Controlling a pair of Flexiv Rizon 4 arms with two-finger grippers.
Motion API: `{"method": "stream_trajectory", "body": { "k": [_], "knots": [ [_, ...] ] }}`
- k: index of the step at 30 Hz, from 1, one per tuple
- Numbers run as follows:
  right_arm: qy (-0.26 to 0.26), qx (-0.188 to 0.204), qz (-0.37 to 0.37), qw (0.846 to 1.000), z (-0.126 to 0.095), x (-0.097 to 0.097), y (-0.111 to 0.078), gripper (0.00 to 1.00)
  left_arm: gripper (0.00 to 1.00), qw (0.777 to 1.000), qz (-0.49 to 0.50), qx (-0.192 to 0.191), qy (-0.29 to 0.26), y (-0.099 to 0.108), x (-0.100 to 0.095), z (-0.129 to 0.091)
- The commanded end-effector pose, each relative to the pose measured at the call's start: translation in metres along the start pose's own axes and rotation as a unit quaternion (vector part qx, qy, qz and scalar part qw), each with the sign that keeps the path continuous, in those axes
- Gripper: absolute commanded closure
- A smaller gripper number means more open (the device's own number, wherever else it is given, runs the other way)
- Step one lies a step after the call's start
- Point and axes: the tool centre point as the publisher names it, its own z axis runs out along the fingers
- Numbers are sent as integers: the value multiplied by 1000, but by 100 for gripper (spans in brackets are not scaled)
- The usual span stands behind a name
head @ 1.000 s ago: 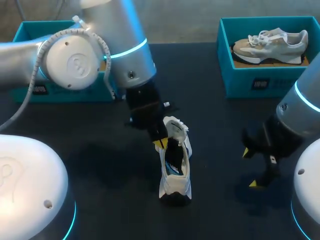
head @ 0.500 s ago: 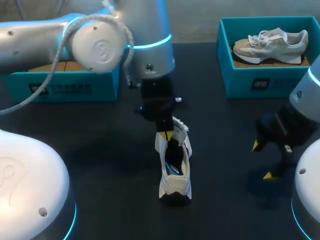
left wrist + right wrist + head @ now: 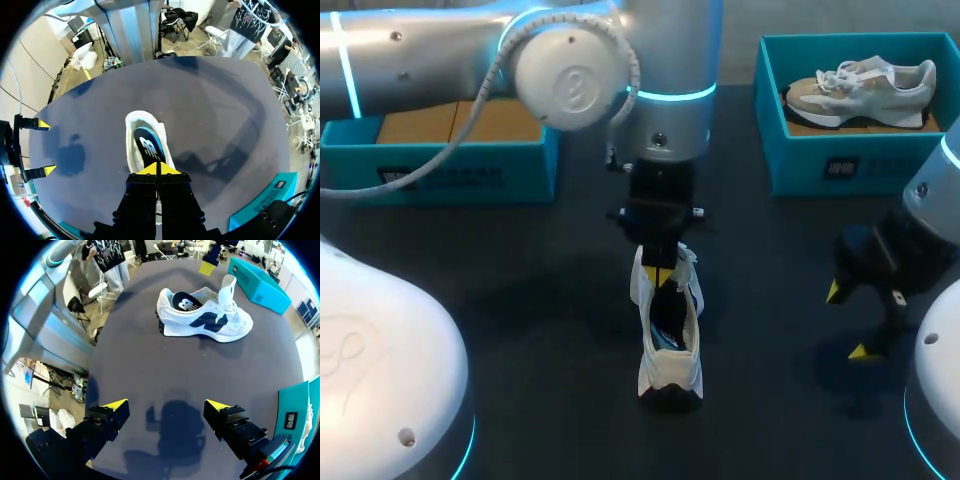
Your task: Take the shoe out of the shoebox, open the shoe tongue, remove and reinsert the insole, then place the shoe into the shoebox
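Note:
A white shoe with navy side marks stands upright on the dark table, its tongue raised. Its dark insole lies inside. My left gripper hangs just over the tongue end of the shoe. Its yellow tips are pressed together, with nothing visible between them. The right wrist view shows my left gripper a little above the tongue. My right gripper stands wide open over bare table, well to the shoe's right.
A teal shoebox with a brown floor sits at the back left, partly under my left arm. A second teal shoebox at the back right holds a beige shoe.
My left arm has swung to the right, and its shut gripper has shifted from the shoe's left side to above the tongue. My right gripper has drifted slightly to the right. The shoe has stayed put.

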Motion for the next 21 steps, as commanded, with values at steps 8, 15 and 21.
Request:
{"method": "stream_trajectory", "body": {
  "k": [8, 15, 21],
  "knots": [
    [-2, 1, 0, 1000, 1, 2, 0, 0, 100, 1000, -1, 0, 5, 1, -2, 0],
    [-2, 1, 0, 1000, 1, 2, 0, 0, 100, 1000, -1, 0, 5, 1, -2, 0],
    [-2, 1, 0, 1000, 1, 2, 0, 0, 100, 999, 14, -4, 32, 1, -15, 8]
  ]
}}
